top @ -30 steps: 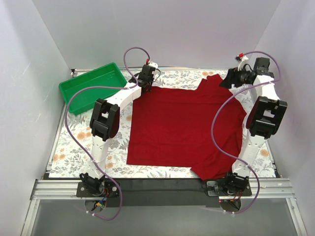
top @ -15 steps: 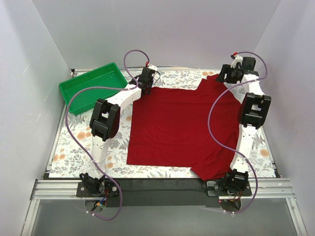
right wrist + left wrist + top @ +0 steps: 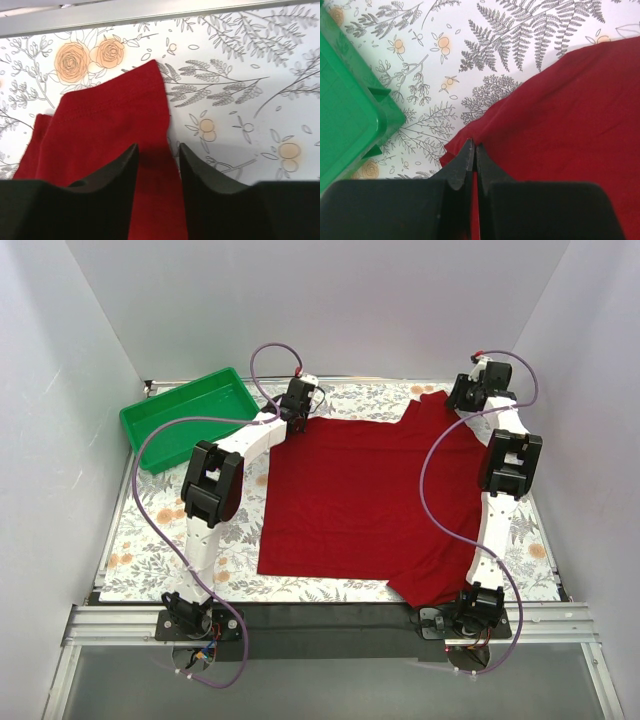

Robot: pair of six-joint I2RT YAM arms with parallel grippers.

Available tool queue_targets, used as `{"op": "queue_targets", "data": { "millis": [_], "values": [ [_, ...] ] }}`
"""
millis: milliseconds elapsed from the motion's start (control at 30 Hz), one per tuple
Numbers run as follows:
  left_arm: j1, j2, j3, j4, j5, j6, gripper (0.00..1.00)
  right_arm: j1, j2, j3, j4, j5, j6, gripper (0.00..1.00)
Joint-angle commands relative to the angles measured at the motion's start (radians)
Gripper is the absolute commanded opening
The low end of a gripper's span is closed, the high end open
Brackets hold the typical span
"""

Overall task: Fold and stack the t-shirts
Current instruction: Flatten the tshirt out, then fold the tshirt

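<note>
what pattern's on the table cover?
White table cover printed with grey ferns and orange flowers; clearest in the left wrist view.

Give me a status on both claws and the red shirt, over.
Left claw shut on the t-shirt at its far corner. Right claw open, straddling the shirt's edge at the shoulder. Shirt flat, unfolded. Green tray off left, nothing in the way.

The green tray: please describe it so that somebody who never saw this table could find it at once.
Look at the table covered with a flowered cloth, seen from above. At its far left corner, left of the dark red t-shirt, lies a shallow rectangular tray. It is the only green thing there.
</note>
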Motion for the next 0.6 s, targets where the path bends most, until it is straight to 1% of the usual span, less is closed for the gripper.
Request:
{"op": "queue_targets", "data": {
  "millis": [0,33,67,100,133,233,300,333,367,400,467,500,567],
  "values": [
    [0.001,-0.111,-0.024,0.006,-0.003,-0.012,0.00,0.013,0.016,0.038,0.046,-0.021,0.015,0.37],
    [0.001,-0.114,-0.027,0.009,-0.002,-0.014,0.00,0.011,0.015,0.037,0.047,-0.035,0.014,0.33],
    [0.001,-0.116,-0.029,0.008,-0.002,-0.015,0.00,0.011,0.012,0.035,0.047,-0.053,0.012,0.26],
    [0.001,-0.118,-0.033,0.006,0.000,-0.017,0.00,0.010,0.000,0.032,0.052,-0.095,0.010,0.23],
    [0.001,-0.122,-0.035,0.009,0.000,-0.017,0.00,0.007,-0.010,0.017,0.055,-0.109,0.010,0.16],
    [0.003,-0.125,-0.044,0.008,0.000,-0.020,0.00,-0.006,-0.074,-0.029,0.101,-0.149,0.012,0.04],
    [0.001,-0.127,-0.050,0.008,0.001,-0.022,0.00,-0.019,-0.157,-0.141,0.150,-0.175,0.017,0.03],
    [0.003,-0.127,-0.058,0.008,0.003,-0.025,0.00,-0.026,-0.189,-0.185,0.214,-0.188,0.020,0.02],
    [0.006,-0.125,-0.061,0.008,0.006,-0.025,0.00,-0.030,-0.218,-0.269,0.234,-0.207,0.012,0.02],
    [0.006,-0.128,-0.066,0.008,0.007,-0.026,0.00,-0.036,-0.269,-0.304,0.246,-0.250,-0.002,0.02],
    [0.008,-0.136,-0.076,0.009,0.012,-0.031,0.00,-0.041,-0.318,-0.374,0.286,-0.302,-0.046,0.02],
    [0.006,-0.141,-0.080,0.009,0.013,-0.032,0.00,-0.044,-0.364,-0.434,0.288,-0.378,-0.090,0.02],
    [0.006,-0.151,-0.089,0.012,0.021,-0.035,0.00,-0.047,-0.405,-0.491,0.290,-0.437,-0.164,0.04]
  ]
}}
